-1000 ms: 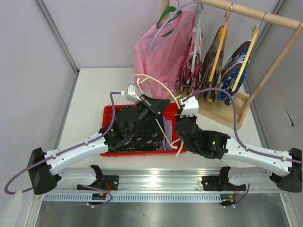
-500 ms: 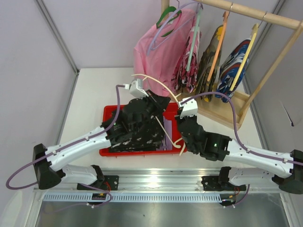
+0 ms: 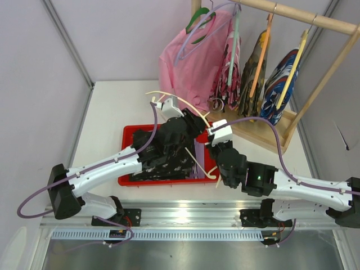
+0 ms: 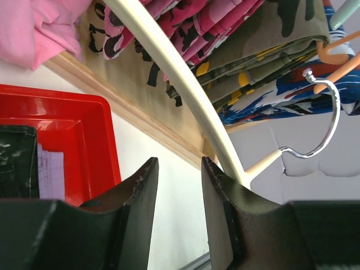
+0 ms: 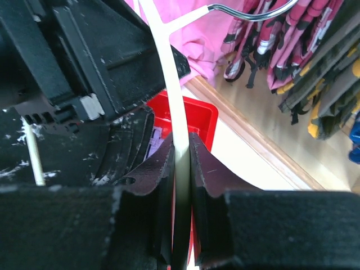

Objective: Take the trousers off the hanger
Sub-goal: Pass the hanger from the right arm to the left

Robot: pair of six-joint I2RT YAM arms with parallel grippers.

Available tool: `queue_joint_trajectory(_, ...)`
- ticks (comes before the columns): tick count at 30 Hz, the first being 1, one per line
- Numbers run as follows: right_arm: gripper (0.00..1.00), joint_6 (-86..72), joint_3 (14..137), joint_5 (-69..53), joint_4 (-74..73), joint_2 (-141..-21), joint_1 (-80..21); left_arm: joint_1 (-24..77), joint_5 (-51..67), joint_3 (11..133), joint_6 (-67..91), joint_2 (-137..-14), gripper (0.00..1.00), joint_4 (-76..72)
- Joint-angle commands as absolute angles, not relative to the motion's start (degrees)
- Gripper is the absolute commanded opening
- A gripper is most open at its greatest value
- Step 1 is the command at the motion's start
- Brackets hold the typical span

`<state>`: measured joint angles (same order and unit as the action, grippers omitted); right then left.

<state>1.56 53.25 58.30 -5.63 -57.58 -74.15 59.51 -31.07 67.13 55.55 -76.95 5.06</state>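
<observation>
Left end effector (image 4: 179, 164) apart, lifted from bin (image 3: 128, 135) | right end effector (image 5: 181, 151) clamps bare hanger (image 5: 166, 79) | trousers (image 3: 166, 170) look freed.

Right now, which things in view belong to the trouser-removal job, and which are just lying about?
Job: black speckled trousers and lavender trousers, both in the red bin; cream hanger, clamped in the right gripper; left gripper, open beside the hanger.
Lying about: pink shirt, pink camouflage garment, blue-red-white patterned garment, wooden rack.
</observation>
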Motion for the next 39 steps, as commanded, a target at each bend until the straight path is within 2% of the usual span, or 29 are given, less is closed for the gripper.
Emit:
queue_joint_trajectory(1, 0.0, 1.5, 54.3, 62.5, -3.7, -56.9, -74.9, 59.7, -31.5, 65.4, 57.9, -73.8, 0.42, 1.4)
queue_joint_trajectory(4, 0.0, -5.1, 56.5, 61.8, -9.7, -57.0, -71.6, 59.8, -29.9, 62.3, 58.2, -70.3, 0.4, -1.6)
queue_joint_trajectory(6, 0.0, -9.8, 57.9, 57.1, -13.2, -56.8, -68.1, 59.8, -29.3, 60.9, 58.4, -68.2, 0.38, -3.2)
queue_joint_trajectory(8, 0.0, -9.3, 56.9, 55.4, -11.9, -56.2, -67.7, 59.8, -30.1, 60.6, 58.4, -67.2, 0.38, -3.5)
queue_joint_trajectory(20, 0.0, -1.2, 56.4, 60.9, -7.6, -59.5, -74.3, 59.6, -33.8, 62.9, 67.3, -70.0, 0.48, -2.3)
queue_joint_trajectory(26, 0.0, 3.6, 56.4, 63.2, -4.9, -60.4, -78.0, 59.6, -36.3, 63.5, 71.6, -71.5, 0.47, -1.7)
queue_joint_trajectory(29, 0.0, 5.7, 56.1, 63.6, -4.4, -60.5, -79.5, 59.6, -38.9, 63.5, 74.3, -71.0, 0.36, -0.4)
queue_joint_trajectory(35, 0.0, 7.0, 55.1, 62.7, -3.5, -58.9, -80.7, 59.6, -43.6, 60.7, 78.3, -68.8, 0.26, 1.4)
queue_joint_trajectory(36, 0.0, 7.6, 54.8, 61.9, -3.3, -58.7, -80.7, 59.7, -43.9, 60.9, 78.2, -68.9, 0.22, 1.5)
queue_joint_trajectory(37, 0.0, 8.0, 54.7, 59.9, -3.3, -58.5, -80.9, 59.6, -44.1, 61.2, 78.1, -69.0, 0.12, 1.3)
queue_joint_trajectory(39, 0.0, 6.9, 55.0, 57.5, -4.2, -57.7, -80.9, 59.6, -43.9, 61.2, 77.3, -69.1, 0.04, 0.5)
